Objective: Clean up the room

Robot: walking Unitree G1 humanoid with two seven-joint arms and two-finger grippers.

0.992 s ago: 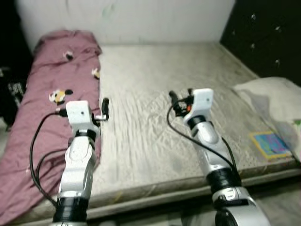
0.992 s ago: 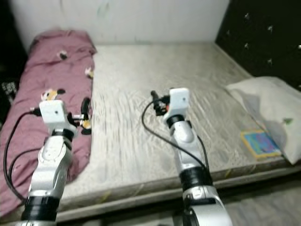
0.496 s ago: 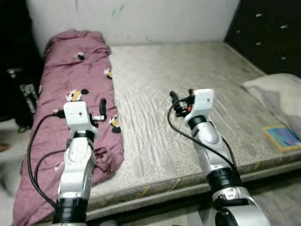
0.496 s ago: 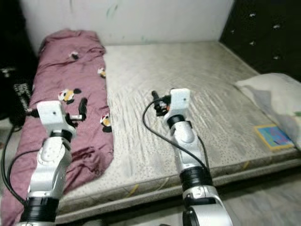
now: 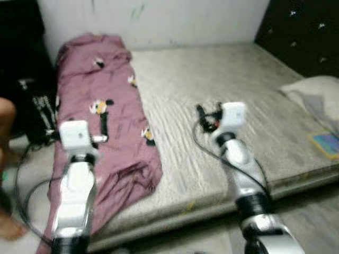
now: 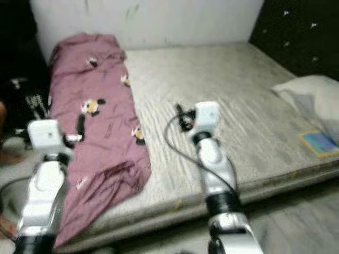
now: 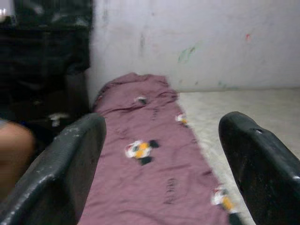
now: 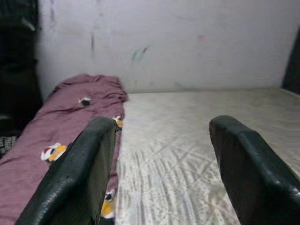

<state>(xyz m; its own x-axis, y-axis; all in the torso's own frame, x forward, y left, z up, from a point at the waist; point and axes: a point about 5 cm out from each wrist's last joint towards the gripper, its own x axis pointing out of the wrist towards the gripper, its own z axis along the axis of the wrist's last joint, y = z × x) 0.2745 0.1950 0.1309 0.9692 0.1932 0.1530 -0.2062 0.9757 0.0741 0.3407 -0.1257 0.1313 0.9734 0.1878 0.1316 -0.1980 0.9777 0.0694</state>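
Swinging left, the head view now has the maroon blanket [image 5: 108, 121] left of centre, likely the next target; left gripper [image 7: 164, 154] and right gripper [image 8: 161, 159] gape wide, empty.

You are looking down at a bare beige mattress [image 5: 212, 95] that runs back to a scuffed white wall [image 5: 175, 21] with faint green marks. On your right stands a dark tufted headboard [image 5: 302, 37], and grey flooring [image 5: 312, 211] shows below the mattress edge. To your left the room falls into deep shadow around dark furniture [image 7: 47, 56].
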